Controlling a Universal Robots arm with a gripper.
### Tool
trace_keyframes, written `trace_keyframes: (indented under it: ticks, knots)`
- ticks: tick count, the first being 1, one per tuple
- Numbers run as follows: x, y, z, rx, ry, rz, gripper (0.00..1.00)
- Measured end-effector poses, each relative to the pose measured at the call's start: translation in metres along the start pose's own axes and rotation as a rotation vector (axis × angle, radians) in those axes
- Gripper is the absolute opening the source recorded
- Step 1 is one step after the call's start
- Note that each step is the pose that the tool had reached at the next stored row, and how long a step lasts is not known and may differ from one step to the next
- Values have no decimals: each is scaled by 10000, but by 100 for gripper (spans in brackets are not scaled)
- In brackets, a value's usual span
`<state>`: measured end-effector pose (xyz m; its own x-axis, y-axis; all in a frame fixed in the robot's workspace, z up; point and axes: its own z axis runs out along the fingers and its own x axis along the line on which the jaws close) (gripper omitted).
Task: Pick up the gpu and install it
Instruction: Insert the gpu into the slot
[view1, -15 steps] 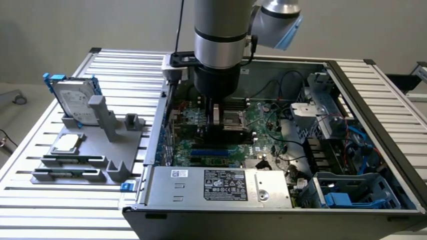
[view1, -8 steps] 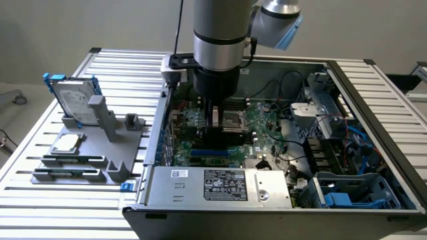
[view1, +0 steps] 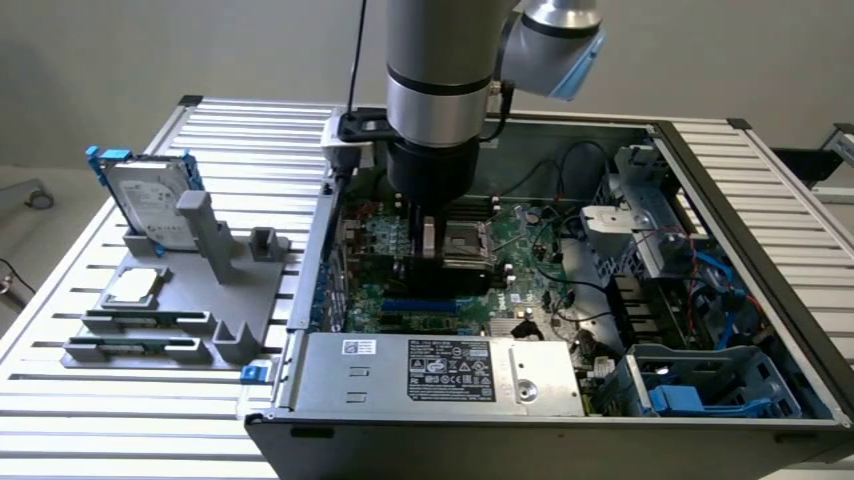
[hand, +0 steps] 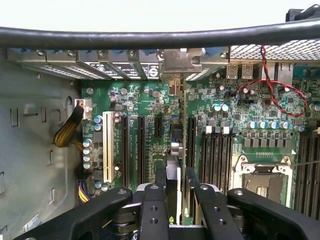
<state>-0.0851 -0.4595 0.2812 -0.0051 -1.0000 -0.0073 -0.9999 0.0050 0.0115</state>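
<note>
The gpu (view1: 447, 277) hangs on edge inside the open computer case (view1: 747, 200), low over the green motherboard (view1: 514, 250), its black cooler facing the camera. My gripper (view1: 434, 235) is shut on it from above. In the wrist view the gpu (hand: 174, 150) runs edge-on away from my gripper (hand: 176, 182), with a black finger (hand: 160, 181) on each side. Its silver end bracket (hand: 176, 62) reaches the row of rear slot covers. The card lies along the black expansion slots (hand: 141, 150). Whether its edge sits in a slot I cannot tell.
A silver hard drive (view1: 147, 195) with blue rails and a square CPU chip (view1: 134, 287) rest on a grey holder left of the case. The power supply (view1: 441, 368) fills the case's near side. An open CPU socket (hand: 262, 182) and red and black wires (hand: 272, 90) lie beside the slots.
</note>
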Motion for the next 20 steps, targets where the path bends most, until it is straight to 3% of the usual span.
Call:
trace_keyframes:
  ticks: [20]
  knots:
    - [36, 8, 53, -1, 2, 96, 26]
